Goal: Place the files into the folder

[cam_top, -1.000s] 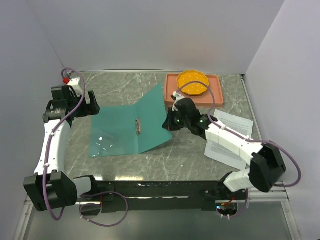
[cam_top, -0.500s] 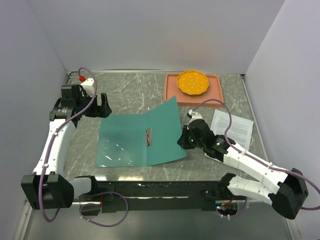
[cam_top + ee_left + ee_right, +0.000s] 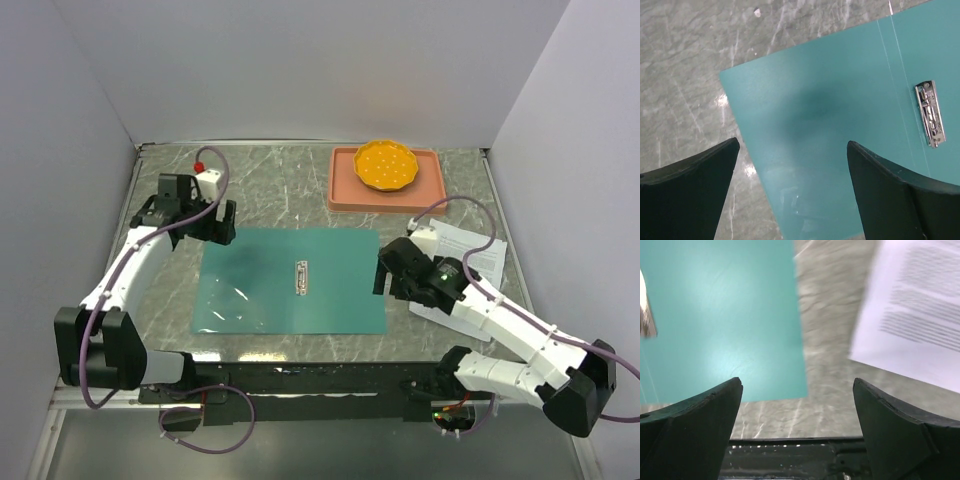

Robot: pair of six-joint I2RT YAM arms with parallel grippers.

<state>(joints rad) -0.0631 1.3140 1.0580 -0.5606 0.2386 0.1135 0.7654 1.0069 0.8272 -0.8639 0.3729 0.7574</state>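
Observation:
The teal folder (image 3: 250, 285) lies opened flat on the marble table, its metal clip (image 3: 301, 277) at the middle fold. My left gripper (image 3: 215, 225) hangs open above the folder's far left corner; the left wrist view shows the folder (image 3: 840, 100) and clip (image 3: 930, 114) under my empty left gripper (image 3: 792, 144). My right gripper (image 3: 385, 275) stands open at the folder's right edge, holding nothing. The files (image 3: 475, 255), white printed sheets, lie right of the folder, partly under my right arm. In the right wrist view, folder (image 3: 715, 315) and files (image 3: 920, 315) flank my right gripper (image 3: 797, 382).
A salmon-pink tray (image 3: 345, 190) holding an orange plate (image 3: 386, 165) stands at the back right. White walls close the table on three sides. The dark rail (image 3: 790, 455) at the table's near edge shows at the bottom of the right wrist view.
The folder's right cover, held raised by my shut right gripper, has come down flat and the gripper has opened off it. The folder shifted right; my left arm followed to its corner.

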